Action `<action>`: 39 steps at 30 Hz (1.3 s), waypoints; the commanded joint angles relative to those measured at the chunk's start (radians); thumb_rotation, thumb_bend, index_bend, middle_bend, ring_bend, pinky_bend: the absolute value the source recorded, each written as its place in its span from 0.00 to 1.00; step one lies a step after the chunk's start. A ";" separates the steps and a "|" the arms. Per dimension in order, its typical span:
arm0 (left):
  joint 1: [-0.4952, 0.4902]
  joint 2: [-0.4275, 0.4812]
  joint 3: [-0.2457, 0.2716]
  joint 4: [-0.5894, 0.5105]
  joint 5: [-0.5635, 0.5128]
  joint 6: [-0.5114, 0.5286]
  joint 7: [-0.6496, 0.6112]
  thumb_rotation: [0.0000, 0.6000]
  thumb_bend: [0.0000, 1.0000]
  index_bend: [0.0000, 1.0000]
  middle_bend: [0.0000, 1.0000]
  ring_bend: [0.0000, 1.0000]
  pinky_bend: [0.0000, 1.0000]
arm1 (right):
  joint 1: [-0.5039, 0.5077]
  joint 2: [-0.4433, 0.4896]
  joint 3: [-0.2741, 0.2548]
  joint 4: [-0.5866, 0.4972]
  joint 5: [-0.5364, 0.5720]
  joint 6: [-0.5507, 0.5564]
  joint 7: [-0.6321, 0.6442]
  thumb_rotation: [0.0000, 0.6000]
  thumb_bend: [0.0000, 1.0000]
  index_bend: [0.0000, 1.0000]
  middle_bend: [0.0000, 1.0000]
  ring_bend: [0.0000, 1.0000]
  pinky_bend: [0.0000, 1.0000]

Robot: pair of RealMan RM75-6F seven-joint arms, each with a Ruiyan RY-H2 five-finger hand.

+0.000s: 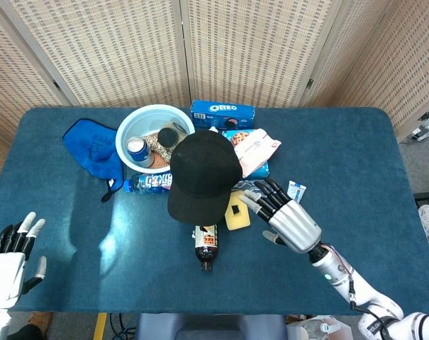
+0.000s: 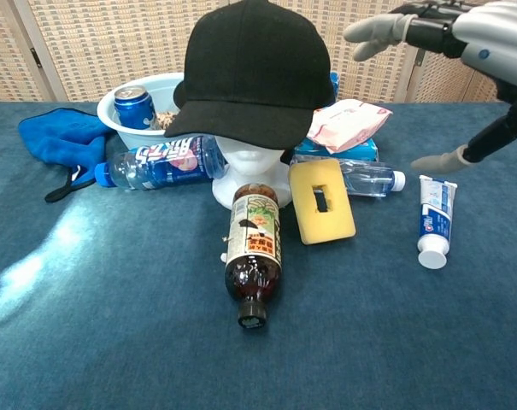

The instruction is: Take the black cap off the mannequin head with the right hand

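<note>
The black cap (image 1: 202,173) (image 2: 255,73) sits on the white mannequin head (image 2: 251,172) in the middle of the table, brim toward me. My right hand (image 1: 285,216) (image 2: 463,51) hovers just right of the cap, open, fingers spread and stretched toward it, a small gap between fingertips and cap. It holds nothing. My left hand (image 1: 10,258) stays open at the near left edge of the table, far from the cap; the chest view does not show it.
A brown bottle (image 2: 253,252) lies in front of the mannequin head, a yellow sponge (image 2: 321,201) and clear bottle (image 2: 361,178) to its right, a toothpaste tube (image 2: 432,220) beyond. A white bowl (image 1: 152,136), blue cloth (image 1: 92,147), Oreo box (image 1: 223,113) and blue-label bottle (image 2: 160,162) surround it.
</note>
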 commanded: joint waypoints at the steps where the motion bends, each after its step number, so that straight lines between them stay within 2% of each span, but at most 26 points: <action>1: -0.002 0.000 -0.001 -0.001 -0.001 -0.002 0.001 1.00 0.49 0.08 0.00 0.00 0.00 | 0.022 -0.038 0.006 0.030 -0.006 -0.002 -0.027 1.00 0.00 0.10 0.18 0.04 0.07; 21: -0.007 0.010 -0.004 0.004 -0.009 -0.006 -0.011 1.00 0.48 0.08 0.00 0.00 0.00 | 0.138 -0.211 0.044 0.177 -0.017 0.017 -0.073 1.00 0.00 0.10 0.18 0.04 0.07; 35: -0.011 0.012 -0.003 0.005 -0.012 -0.011 -0.013 1.00 0.49 0.08 0.00 0.00 0.00 | 0.198 -0.308 0.036 0.286 -0.018 0.038 -0.060 1.00 0.00 0.12 0.18 0.04 0.07; 39: -0.010 0.014 -0.003 0.005 -0.017 -0.012 -0.014 1.00 0.49 0.08 0.00 0.00 0.00 | 0.217 -0.334 0.035 0.327 -0.025 0.053 -0.041 1.00 0.05 0.14 0.18 0.04 0.07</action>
